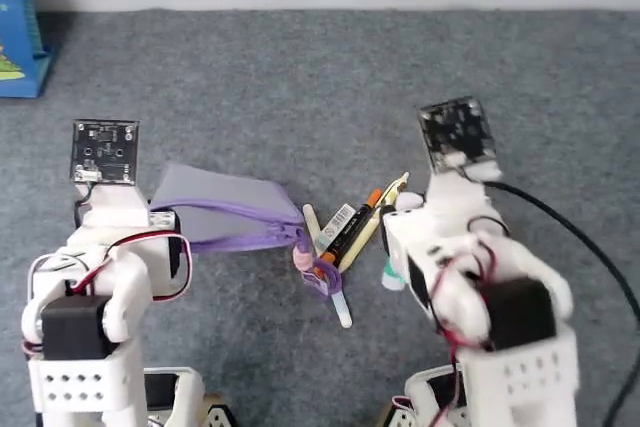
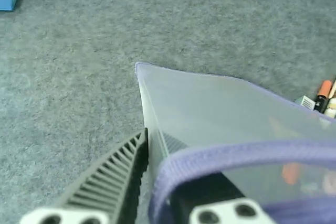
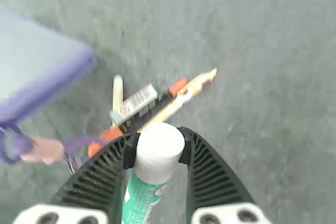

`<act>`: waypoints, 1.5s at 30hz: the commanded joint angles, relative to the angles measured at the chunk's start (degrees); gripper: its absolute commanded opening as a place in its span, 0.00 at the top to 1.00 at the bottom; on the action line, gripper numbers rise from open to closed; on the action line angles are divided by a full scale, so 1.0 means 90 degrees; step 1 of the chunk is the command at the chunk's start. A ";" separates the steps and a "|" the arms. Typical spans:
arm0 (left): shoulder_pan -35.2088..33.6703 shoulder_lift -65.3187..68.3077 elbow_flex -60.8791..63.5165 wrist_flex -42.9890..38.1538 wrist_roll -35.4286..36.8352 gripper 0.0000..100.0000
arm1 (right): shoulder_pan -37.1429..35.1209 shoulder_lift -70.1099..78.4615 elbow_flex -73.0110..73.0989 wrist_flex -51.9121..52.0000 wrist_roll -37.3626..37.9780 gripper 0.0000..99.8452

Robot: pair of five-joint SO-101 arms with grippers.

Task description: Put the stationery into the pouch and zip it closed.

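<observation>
A translucent purple pouch (image 1: 225, 209) lies left of centre on the grey felt, its zip edge facing the arms. My left gripper (image 2: 152, 153) is shut on the pouch's (image 2: 210, 108) near corner, one finger outside and one inside under the purple zip band (image 2: 236, 153). Beside the pouch's zip pull (image 1: 312, 269) a pile of pens and markers (image 1: 350, 229) lies crossed. My right gripper (image 3: 157, 140) is shut on a glue stick (image 3: 156, 153) with a white cap and green body, held well above the table to the right of the pens (image 3: 155, 103).
A blue box (image 1: 18, 32) stands at the far left edge. A black cable (image 1: 585, 242) runs along the right side behind the right arm. Open grey felt stretches beyond the pouch and pens.
</observation>
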 commanded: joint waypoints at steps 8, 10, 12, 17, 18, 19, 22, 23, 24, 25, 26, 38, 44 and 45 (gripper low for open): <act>0.0059 0.0078 -0.0317 0.0010 0.0088 0.99 | -0.1880 -0.1714 -0.0195 -0.1167 -0.0791 0.99; 0.0059 0.0078 -0.0269 0.0000 0.0088 0.99 | -0.2242 -0.2076 0.0117 -0.1665 -0.0752 0.99; 0.0059 0.0078 -0.0200 -0.0020 0.0088 0.99 | -0.2505 -0.2447 0.0606 -0.2261 -0.0733 0.99; 0.0059 0.0078 -0.0171 -0.0020 0.0088 0.99 | -0.3140 -0.3443 0.2217 -0.3951 -0.0010 0.99; 0.0059 0.0078 -0.0171 -0.0020 0.0088 0.99 | -0.3336 -0.3648 0.2540 -0.4293 0.0127 0.99; 0.0059 0.0078 -0.0171 -0.0020 0.0088 0.99 | -0.3560 -0.3853 0.2852 -0.4625 0.0274 0.99; 0.0059 0.0078 -0.0161 -0.0020 0.0088 0.99 | -0.4254 -0.4313 0.3546 -0.5475 0.0694 0.99; 0.0059 0.0078 -0.0161 -0.0020 0.0088 0.99 | -0.4400 -0.4381 0.3702 -0.5709 0.0752 0.99; 0.0059 0.0078 -0.0161 -0.0020 0.0088 0.99 | -0.4488 -0.4420 0.3819 -0.5924 0.0762 0.99; 0.0059 0.0078 -0.0161 -0.0020 0.0088 0.99 | -0.4518 -0.4410 0.3907 -0.6100 0.0762 0.99; 0.0059 0.0078 -0.0161 -0.0020 0.0088 0.99 | -0.4527 -0.4410 0.4005 -0.6305 0.0762 0.99; 0.0059 0.0068 -0.0054 -0.0029 0.0078 0.99 | -0.4361 -0.3033 0.4835 -0.8757 0.1035 0.99; 0.0059 0.0068 -0.0024 -0.0029 0.0068 0.99 | -0.3570 -0.1802 0.4835 -0.9578 0.0947 0.99; 0.0059 0.0068 -0.0024 -0.0029 0.0068 0.99 | -0.3492 -0.1675 0.4835 -0.9646 0.0860 0.99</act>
